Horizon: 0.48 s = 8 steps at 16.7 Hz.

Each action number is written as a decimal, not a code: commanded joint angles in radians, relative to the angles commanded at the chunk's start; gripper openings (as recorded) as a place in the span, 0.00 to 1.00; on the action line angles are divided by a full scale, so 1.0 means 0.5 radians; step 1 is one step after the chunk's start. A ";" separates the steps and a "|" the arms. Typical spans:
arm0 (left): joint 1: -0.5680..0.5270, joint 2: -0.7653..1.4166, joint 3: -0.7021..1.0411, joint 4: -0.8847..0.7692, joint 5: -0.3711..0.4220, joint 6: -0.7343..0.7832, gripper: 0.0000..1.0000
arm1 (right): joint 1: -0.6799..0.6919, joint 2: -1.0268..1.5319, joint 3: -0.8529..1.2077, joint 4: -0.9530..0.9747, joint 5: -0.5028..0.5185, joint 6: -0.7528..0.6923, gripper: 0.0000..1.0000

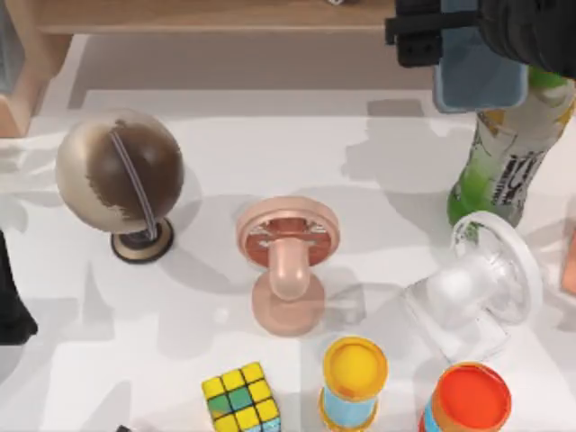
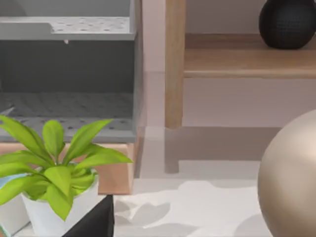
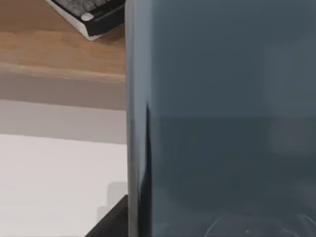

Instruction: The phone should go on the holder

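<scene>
Above the table's far right, the right claw (image 1: 450, 36) pinches the phone (image 1: 480, 76) over a green bottle (image 1: 504, 162).

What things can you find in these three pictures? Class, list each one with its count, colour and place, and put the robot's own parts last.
phone: 1, slate-grey, held above the table's far right.
holder: 1, pink, table centre.
globe: 1, beige and brown, left.
bottle: 1, green and white, far right.
fan: 1, white, right.
puzzle cube: 1, multicoloured, near edge.
tubs: 2, one yellow-lidded, one orange-lidded, near edge.
potted plant: 1, green in a white pot, left wrist view.
keyboard: 1, grey-keyed, on the wooden shelf.
right gripper: black, top right, holding the phone.
left arm: black, left edge.
</scene>
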 joint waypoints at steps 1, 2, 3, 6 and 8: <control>0.000 0.000 0.000 0.000 0.000 0.000 1.00 | -0.011 -0.125 -0.156 0.088 0.064 0.025 0.00; 0.000 0.000 0.000 0.000 0.000 0.000 1.00 | -0.025 -0.242 -0.313 0.174 0.126 0.050 0.00; 0.000 0.000 0.000 0.000 0.000 0.000 1.00 | -0.042 -0.352 -0.469 0.258 0.187 0.075 0.00; 0.000 0.000 0.000 0.000 0.000 0.000 1.00 | -0.101 -0.641 -0.922 0.496 0.358 0.145 0.00; 0.000 0.000 0.000 0.000 0.000 0.000 1.00 | -0.145 -0.797 -1.199 0.637 0.460 0.188 0.00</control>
